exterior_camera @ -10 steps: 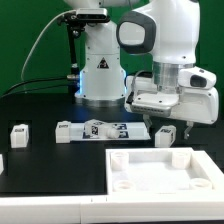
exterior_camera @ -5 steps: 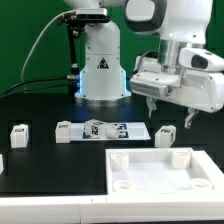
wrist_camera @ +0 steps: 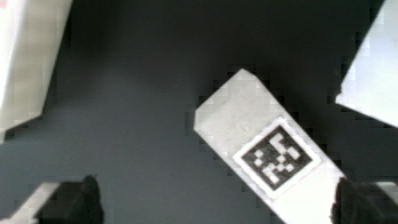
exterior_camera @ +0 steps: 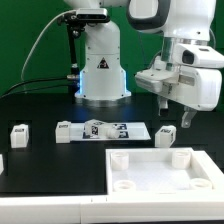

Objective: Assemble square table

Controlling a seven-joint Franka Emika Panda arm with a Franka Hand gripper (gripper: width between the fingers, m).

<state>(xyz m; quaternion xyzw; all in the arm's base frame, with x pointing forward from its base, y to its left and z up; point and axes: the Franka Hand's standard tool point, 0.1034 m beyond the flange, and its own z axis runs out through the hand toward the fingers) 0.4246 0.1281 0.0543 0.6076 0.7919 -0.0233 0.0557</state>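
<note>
- Both fingers (wrist_camera: 68,203) stand wide apart with nothing between them, raised above the black bench (exterior_camera: 40,105).
- Right below them lies a short white block leg with a black-and-white square tag (wrist_camera: 262,140), loose.
- A second tagged white leg (exterior_camera: 64,131) and a third tagged white leg (exterior_camera: 18,133) sit loose toward the exterior view's left.
- At the bench's near edge lies the large white plastic square panel with raised rim (exterior_camera: 160,172), its visible round corner sockets empty.
- By my reading, nothing is joined; every leg awaits fitting.

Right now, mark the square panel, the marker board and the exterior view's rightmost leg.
Square panel (exterior_camera: 160,172): exterior view, bare floor inside rim.
Marker board (exterior_camera: 112,129): exterior view, its middle.
Rightmost leg (exterior_camera: 167,135): exterior view, tagged face.
</note>
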